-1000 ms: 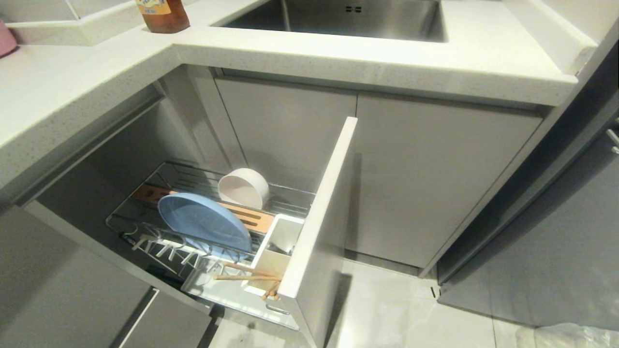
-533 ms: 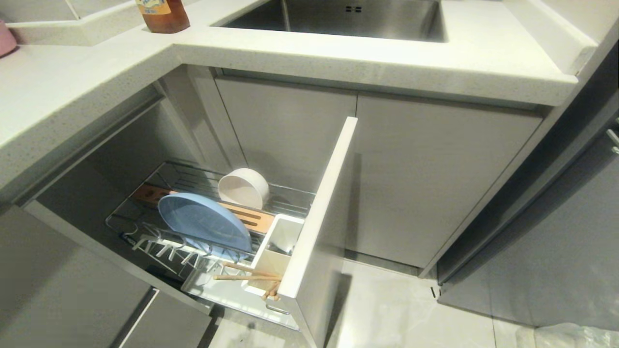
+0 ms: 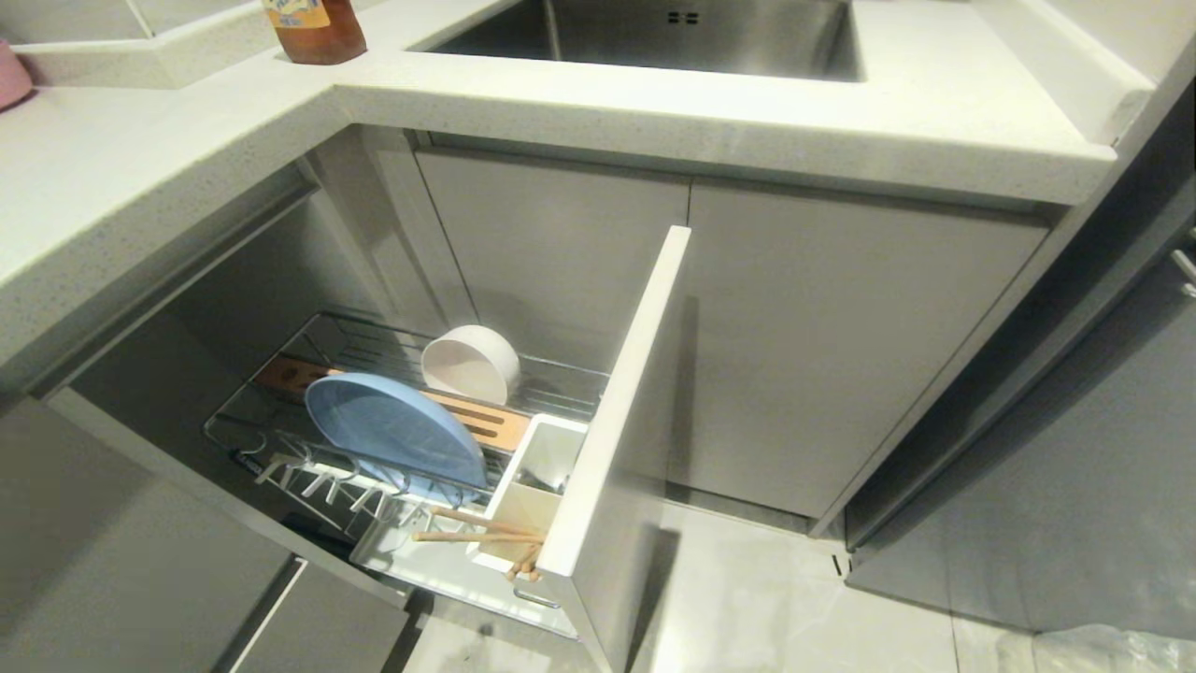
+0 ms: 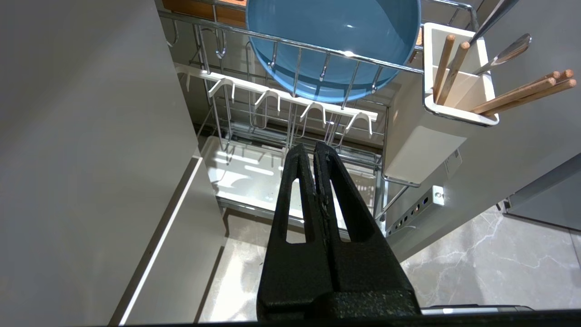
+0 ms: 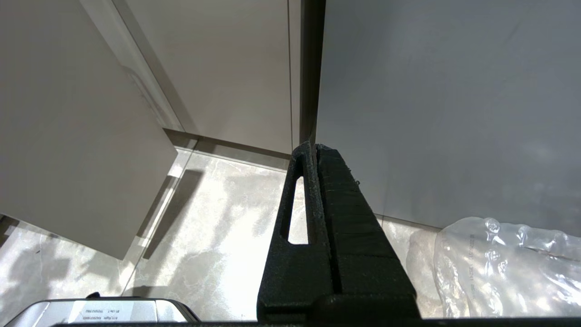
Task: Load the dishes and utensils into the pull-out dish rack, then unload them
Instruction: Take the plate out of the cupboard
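Observation:
The pull-out dish rack [image 3: 280, 458] stands pulled out under the counter, its pale front panel [image 3: 612, 411] edge-on. A light-blue plate [image 3: 392, 430] leans upright among the wire prongs, and a cream bowl [image 3: 470, 363] lies on its side behind it. Wooden chopsticks [image 3: 476, 533] and a grey metal spoon [image 4: 506, 52] stick out of the white utensil box [image 3: 537, 486]. My left gripper [image 4: 313, 147] hangs shut and empty in front of the rack, apart from it. My right gripper [image 5: 313, 147] is shut and empty over the floor by a cabinet. Neither arm shows in the head view.
A white counter [image 3: 654, 112] with a steel sink [image 3: 673, 37] runs above the two-door cabinet [image 3: 691, 336]. An amber bottle [image 3: 313, 28] stands at the back left. A clear plastic bag [image 5: 504, 268] lies on the marble floor [image 3: 794, 608] at the right.

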